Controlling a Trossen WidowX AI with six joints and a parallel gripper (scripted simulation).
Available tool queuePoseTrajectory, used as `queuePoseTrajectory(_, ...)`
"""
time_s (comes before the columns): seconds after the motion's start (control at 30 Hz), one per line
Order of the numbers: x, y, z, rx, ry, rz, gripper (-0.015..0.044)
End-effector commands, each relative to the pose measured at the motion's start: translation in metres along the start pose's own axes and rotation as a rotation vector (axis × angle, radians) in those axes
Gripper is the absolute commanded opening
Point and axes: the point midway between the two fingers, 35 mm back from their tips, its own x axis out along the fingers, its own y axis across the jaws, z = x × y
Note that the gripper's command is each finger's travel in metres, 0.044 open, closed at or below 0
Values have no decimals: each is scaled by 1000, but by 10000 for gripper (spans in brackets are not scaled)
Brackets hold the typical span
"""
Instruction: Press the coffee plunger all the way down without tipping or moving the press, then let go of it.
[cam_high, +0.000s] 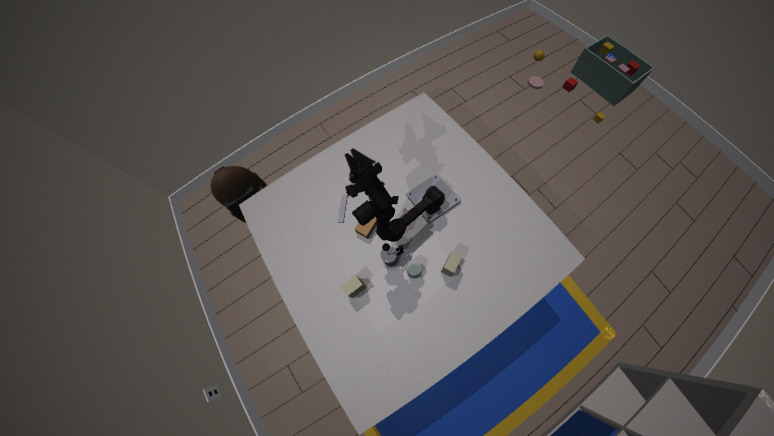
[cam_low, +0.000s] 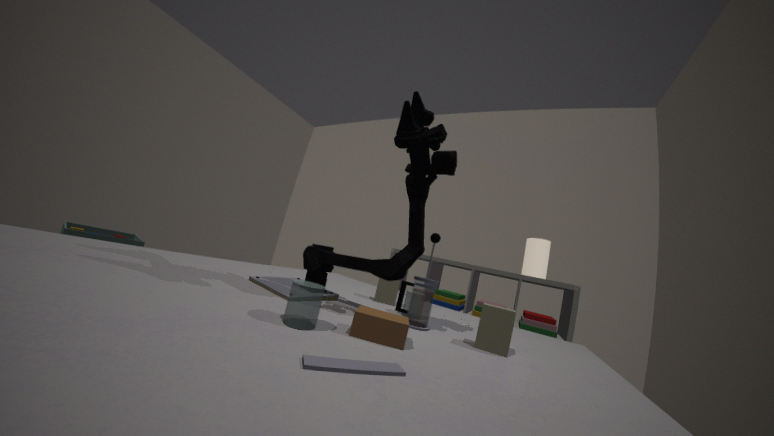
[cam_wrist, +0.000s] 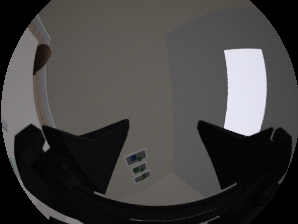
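The coffee press (cam_high: 388, 258) (cam_low: 424, 315) stands upright on the white table (cam_high: 460, 335) (cam_low: 216, 379). It is a clear glass cylinder with a black side handle (cam_low: 401, 296). Its black plunger knob (cam_high: 385, 247) (cam_low: 435, 237) sits on a thin rod (cam_low: 431, 261) that stands tall above the lid, so the plunger is up. My gripper (cam_high: 349, 152) (cam_low: 411, 97) (cam_wrist: 164, 124) is open and empty. It points upward, high above the table and well away from the press. The press does not show in the wrist view.
An orange block (cam_high: 365, 228) (cam_low: 380, 327) and a grey bar (cam_high: 342, 209) (cam_low: 352, 365) lie near the press. Pale green blocks (cam_high: 353, 285) (cam_high: 452, 263) (cam_low: 495, 329) stand around it. A green round piece (cam_high: 414, 270) is beside it. A translucent cylinder (cam_low: 302, 309) stands before my base.
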Motion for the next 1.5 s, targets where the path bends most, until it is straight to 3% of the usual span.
queuePoseTrajectory(0.0, 0, -1, -1, 7, 0, 0, 426)
queuePoseTrajectory(0.27, -9, -37, -36, 203, -34, -13, 440)
queuePoseTrajectory(0.77, -23, -89, -140, 897, -169, 66, 440)
queuePoseTrajectory(1.13, -1, -56, -173, 1349, -240, 347, 440)
queuePoseTrajectory(1.47, 12, 4, -139, 1583, -302, 769, 440)
